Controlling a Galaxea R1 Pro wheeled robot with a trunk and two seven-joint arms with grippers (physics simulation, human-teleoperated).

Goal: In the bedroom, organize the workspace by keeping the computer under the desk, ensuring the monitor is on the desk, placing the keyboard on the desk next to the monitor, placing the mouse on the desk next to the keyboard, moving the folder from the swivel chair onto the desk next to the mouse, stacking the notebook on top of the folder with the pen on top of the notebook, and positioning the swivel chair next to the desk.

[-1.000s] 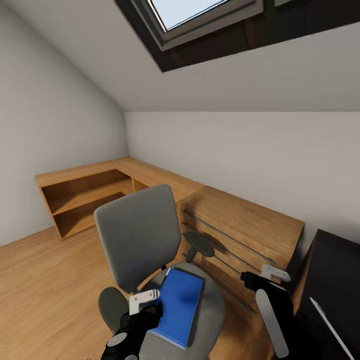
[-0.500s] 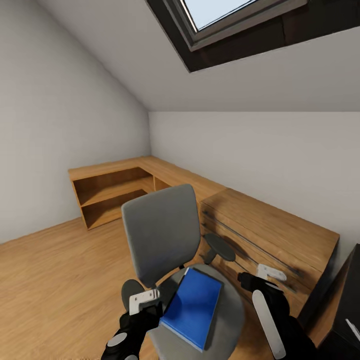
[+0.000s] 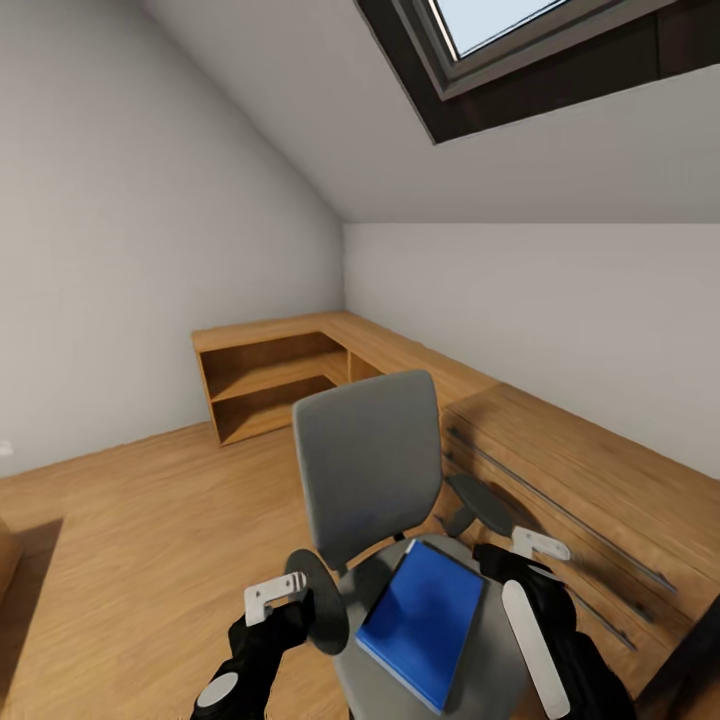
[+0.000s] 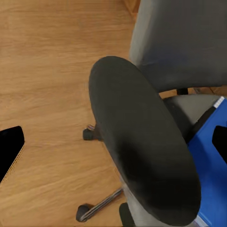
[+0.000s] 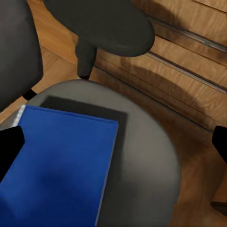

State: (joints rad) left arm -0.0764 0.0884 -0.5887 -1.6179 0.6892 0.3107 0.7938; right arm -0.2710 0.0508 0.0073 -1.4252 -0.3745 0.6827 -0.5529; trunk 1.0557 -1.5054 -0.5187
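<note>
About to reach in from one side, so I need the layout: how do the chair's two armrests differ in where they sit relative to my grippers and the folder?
The near armrest sits right beside the left gripper, clear of the folder. The far armrest lies beyond the folder, toward the wooden drawer unit, just ahead of the right gripper. Each one shows its flat top. Both are dark oval pads.

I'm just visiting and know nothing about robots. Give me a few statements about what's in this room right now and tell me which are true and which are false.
1. The folder lies on the seat of the swivel chair. True.
2. The folder is red. False: it is bright blue.
3. The right gripper is clamped on the folder. False: it hovers open beside the chair, holding nothing.
4. The left gripper is near the chair's black armrest. True.
5. The floor is carpeted. False: it is wood.
</note>
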